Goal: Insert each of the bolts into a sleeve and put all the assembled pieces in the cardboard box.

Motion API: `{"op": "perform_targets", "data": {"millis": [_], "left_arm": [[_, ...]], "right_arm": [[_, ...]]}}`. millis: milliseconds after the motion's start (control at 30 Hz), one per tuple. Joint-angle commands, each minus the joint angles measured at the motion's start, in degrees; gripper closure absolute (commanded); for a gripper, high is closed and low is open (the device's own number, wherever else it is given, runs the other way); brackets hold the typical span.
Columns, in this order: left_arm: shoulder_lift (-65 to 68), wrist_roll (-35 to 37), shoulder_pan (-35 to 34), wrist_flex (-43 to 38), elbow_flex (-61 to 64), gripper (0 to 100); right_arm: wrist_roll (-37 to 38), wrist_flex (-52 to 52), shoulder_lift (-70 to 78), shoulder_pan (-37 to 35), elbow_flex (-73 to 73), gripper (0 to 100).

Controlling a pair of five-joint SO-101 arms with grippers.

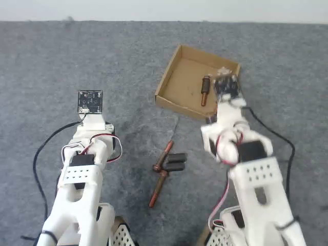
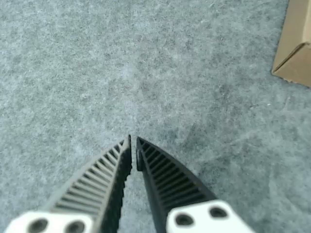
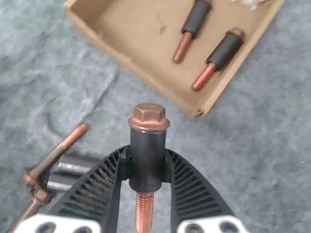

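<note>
— How are the grippers shown?
— The right gripper (image 3: 147, 156) is clamped on a sleeved bolt (image 3: 148, 124), held just beside the cardboard box (image 1: 177, 106). The left gripper (image 2: 133, 141) is pressed together over grey carpet (image 2: 146, 58).
— What else is seen?
— Two assembled pieces (image 3: 221, 51) are laid inside the box. Two loose bolts (image 1: 165, 152) and two sleeves (image 1: 175, 162) are seen lying on the carpet between the arms.

A grey, felt-like mat (image 1: 61, 56) is laid across everything seen from above, its fibres mottled lighter and darker. At the far edge it is met by a pale, plain strip (image 1: 154, 9); whether this is wall or floor cannot be told. The mat is evenly lit, and only soft, faint shadows are cast on it.
</note>
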Motion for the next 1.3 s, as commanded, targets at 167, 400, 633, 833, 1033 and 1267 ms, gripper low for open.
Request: {"op": "perform_targets", "data": {"millis": [167, 400, 633, 833, 1033, 1267], "left_arm": [[0.3, -0.3, -0.3, 0.3, -2.7, 98], [0.3, -0.3, -0.2, 0.2, -2.7, 98], [0.3, -0.3, -0.1, 0.2, -2.7, 98], [0.3, -0.3, -0.1, 0.2, -2.7, 98], [0.3, -0.3, -0.1, 0.2, -2.7, 98], [0.3, -2.5, 0.0, 0.2, -2.7, 98]], "right_arm": [[0.8, 0.0, 19.1, 5.1, -25.6, 99.3], [0.4, 0.0, 39.4, 6.5, -41.8, 99.3], [-4.5, 1.5, 61.6, 6.4, -61.7, 99.2], [-4.6, 7.7, 73.6, 5.1, -76.7, 99.2], [-4.6, 7.4, 81.6, 7.2, -84.6, 99.1], [-4.6, 9.0, 86.0, 7.2, -87.5, 82.9]]}}
